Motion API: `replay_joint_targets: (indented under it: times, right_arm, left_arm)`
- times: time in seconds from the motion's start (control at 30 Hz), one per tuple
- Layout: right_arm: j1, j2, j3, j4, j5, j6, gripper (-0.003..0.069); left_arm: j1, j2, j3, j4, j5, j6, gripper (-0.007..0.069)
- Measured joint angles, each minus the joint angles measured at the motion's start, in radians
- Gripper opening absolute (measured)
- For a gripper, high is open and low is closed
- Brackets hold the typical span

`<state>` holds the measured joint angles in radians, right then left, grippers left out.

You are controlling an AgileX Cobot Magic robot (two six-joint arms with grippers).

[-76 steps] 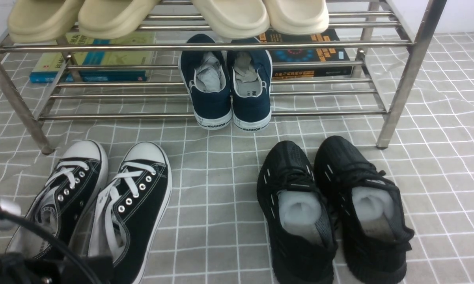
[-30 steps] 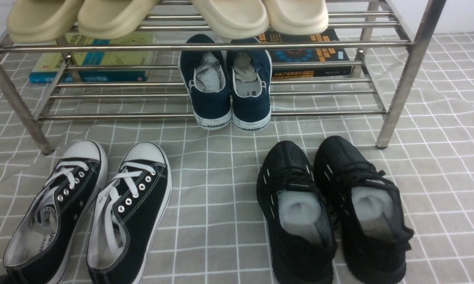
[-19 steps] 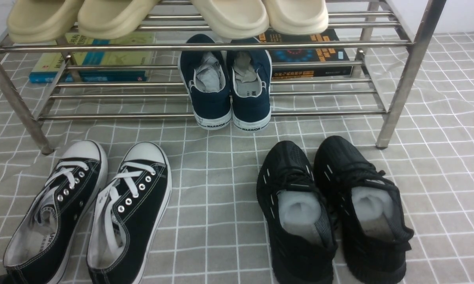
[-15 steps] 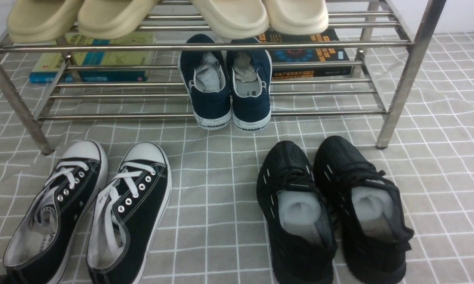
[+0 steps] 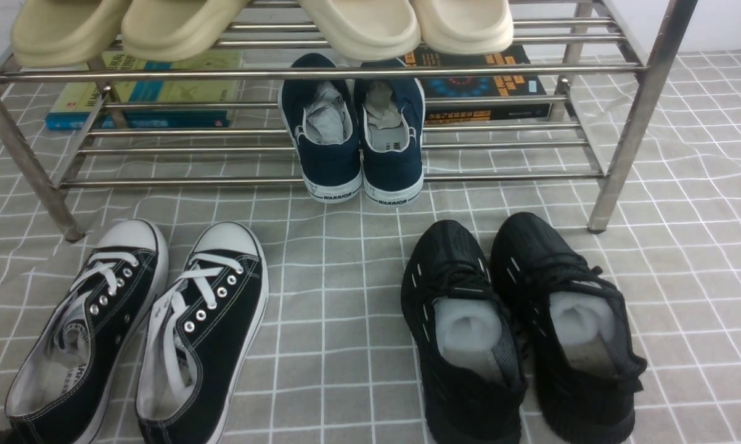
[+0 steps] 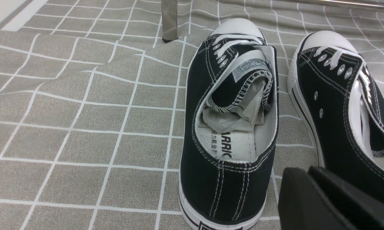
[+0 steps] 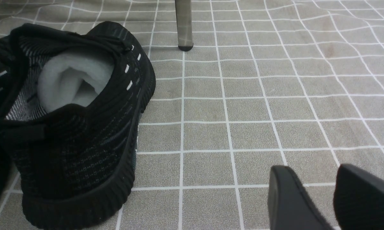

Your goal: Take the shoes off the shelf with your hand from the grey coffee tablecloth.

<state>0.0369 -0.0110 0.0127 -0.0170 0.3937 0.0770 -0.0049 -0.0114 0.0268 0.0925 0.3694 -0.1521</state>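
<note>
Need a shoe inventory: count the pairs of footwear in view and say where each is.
5: two beige slipper pairs on the shelf's top tier, navy pair on the lower, canvas sneakers and black runners on the tablecloth.

Front view faces shelf (image 5: 321,73) from above; wrist views low, close, sharing tablecloth (image 5: 339,296) (image 6: 67,127) (image 7: 243,105).

WARRIOR on navy slip-ons' (image 5: 361,139) heels

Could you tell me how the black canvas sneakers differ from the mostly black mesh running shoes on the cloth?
The canvas sneakers have white toe caps, soles and laces; the mesh running shoes are mostly black. The sneakers lie to the left, the running shoes to the right. Both pairs rest on the gridded cloth, toes toward the shelf.
</note>
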Motion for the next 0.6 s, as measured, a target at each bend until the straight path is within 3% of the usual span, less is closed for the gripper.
replay_joint_targets:
  times: [0.6]
  right_arm:
    - [0.0, 0.0, 0.0, 0.0, 0.0, 0.0, 0.0238]
  left_arm:
    - [0.0, 0.0, 0.0, 0.001, 0.0, 0.0, 0.007]
